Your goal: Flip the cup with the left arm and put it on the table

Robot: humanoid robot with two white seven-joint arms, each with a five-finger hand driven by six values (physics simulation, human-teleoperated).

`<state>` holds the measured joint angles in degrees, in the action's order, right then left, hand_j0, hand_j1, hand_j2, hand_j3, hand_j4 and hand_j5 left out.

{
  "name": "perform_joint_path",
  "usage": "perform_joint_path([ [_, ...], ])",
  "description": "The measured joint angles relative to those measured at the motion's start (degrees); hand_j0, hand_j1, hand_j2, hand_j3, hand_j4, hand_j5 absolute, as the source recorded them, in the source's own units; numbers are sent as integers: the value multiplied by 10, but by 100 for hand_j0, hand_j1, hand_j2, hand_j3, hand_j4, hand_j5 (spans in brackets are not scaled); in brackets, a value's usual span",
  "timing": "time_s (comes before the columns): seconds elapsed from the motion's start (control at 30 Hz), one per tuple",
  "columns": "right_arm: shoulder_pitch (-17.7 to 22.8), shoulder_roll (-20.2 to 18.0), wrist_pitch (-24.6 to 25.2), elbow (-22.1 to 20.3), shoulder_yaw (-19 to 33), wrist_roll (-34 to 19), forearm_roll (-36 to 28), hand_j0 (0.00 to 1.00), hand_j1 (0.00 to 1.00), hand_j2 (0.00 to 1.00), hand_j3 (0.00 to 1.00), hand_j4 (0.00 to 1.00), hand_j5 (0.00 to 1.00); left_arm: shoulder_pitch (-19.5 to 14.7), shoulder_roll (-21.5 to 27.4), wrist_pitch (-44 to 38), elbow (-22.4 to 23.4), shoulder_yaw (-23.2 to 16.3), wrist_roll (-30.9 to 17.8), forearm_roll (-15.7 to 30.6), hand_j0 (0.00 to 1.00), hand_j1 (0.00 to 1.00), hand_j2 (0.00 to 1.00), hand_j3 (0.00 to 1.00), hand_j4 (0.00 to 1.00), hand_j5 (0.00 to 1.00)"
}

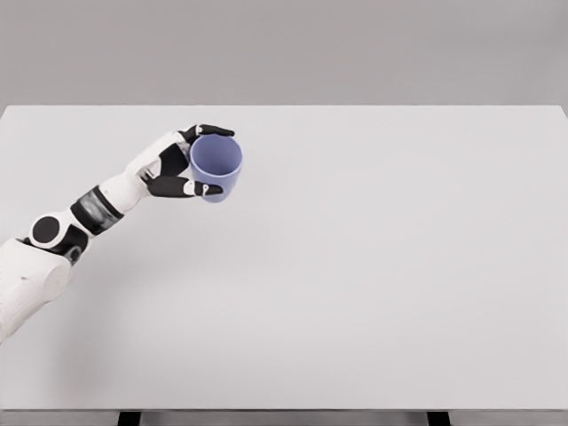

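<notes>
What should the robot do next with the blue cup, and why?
Probably lower the cup gently until its base meets the white table, then loosen the fingers. The left hand grips it from the side, thumb and fingers wrapped around it, and its open mouth already faces up toward the camera, so the flip looks done. Whether it already touches the table is unclear.

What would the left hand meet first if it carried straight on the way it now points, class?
Nothing but bare table: the left hand, shut on the cup, points right and slightly away, and that way looks free, though depth is unclear.
</notes>
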<state>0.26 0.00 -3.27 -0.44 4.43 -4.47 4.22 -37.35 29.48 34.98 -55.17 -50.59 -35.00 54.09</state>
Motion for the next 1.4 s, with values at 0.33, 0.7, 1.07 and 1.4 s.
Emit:
perform_joint_path([
  [0.33,1,0,0,0,0,0,0,100,100,100,100,100,100,16,-16,1,12,5,0,-11,100,100,100,100,100,100],
  [0.7,1,0,0,0,0,0,0,100,100,100,100,100,100,16,-15,1,5,17,0,-12,100,100,100,100,100,100],
  [1.07,1,0,0,0,0,0,0,100,100,100,100,100,100,-47,81,0,-31,27,0,-81,100,100,100,100,100,100],
  [1.4,1,0,0,0,0,0,0,100,100,100,100,100,100,-61,157,1,-21,27,0,-339,100,100,100,100,100,100],
])
